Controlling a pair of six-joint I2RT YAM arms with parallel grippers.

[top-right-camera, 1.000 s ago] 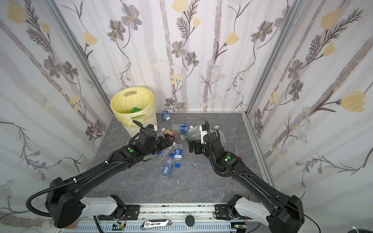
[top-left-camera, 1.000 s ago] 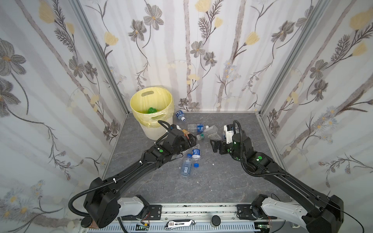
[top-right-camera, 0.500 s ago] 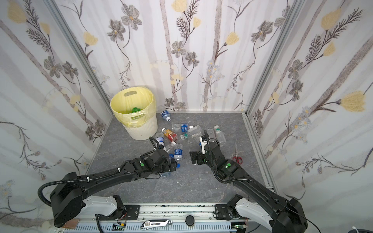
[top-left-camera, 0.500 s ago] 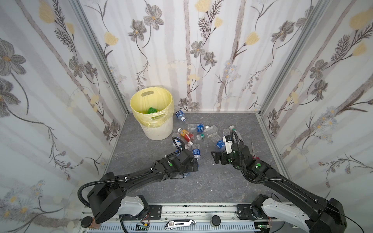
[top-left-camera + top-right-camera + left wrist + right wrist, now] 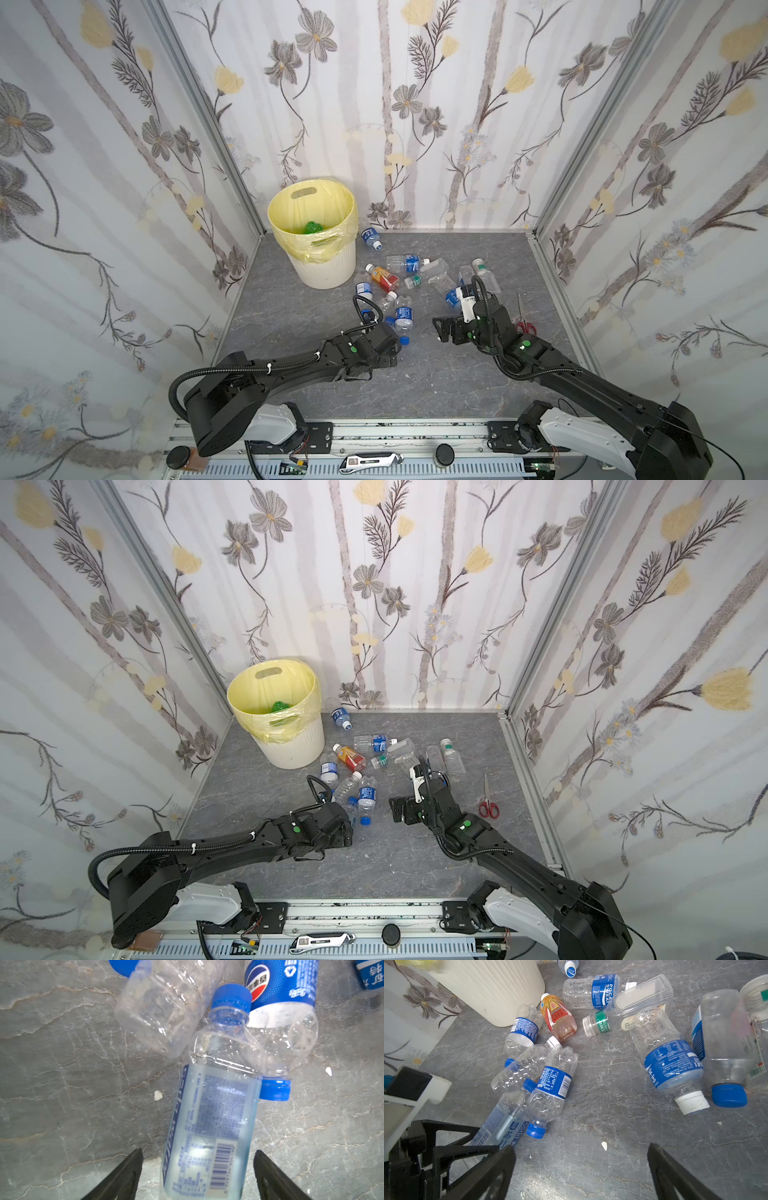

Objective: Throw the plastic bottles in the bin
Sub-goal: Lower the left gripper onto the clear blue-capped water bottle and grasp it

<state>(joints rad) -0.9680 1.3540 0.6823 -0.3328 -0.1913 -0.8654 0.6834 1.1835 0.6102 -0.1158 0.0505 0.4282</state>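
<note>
Bin: the round cream-white ribbed plastic bin (image 5: 328, 270) with a pale yellow bag liner stands in the far left corner of the grey marbled floor (image 5: 291, 316).
Bin contents: one green plastic bottle (image 5: 311, 227) shows at the bottom. I cannot make out anything else in there.
Bottles left out: all the others lie on the floor, spread from beside the bin to the right. An orange-red labelled bottle (image 5: 384, 277) lies close to the bin wall.
Left gripper: the left gripper (image 5: 198, 1150) is low over the floor with its jaws apart, one on each side of a clear bottle with a pale blue label and blue cap (image 5: 209, 1126). A gap shows on both sides, so nothing is gripped yet.
Neighbours: the cap end of that bottle lies against a crumpled clear unlabelled bottle (image 5: 164, 1007) and a clear bottle with a dark blue Pepsi label (image 5: 282, 1001).
Step in hand: probably closing on the pale-labelled bottle.
Doing it well: squeeze across the labelled body, firmly enough for thin springy plastic. Lift straight up so the neighbours do not drag along.
Right gripper: the right gripper (image 5: 581, 1146) hovers with jaws wide and nothing between them.
Right cluster: a clear bottle with a blue label and white cap (image 5: 670, 1064) lies near it, among several more.
Stray item: red-handled scissors (image 5: 524, 326) lie furthest right and are no part of this job.
</note>
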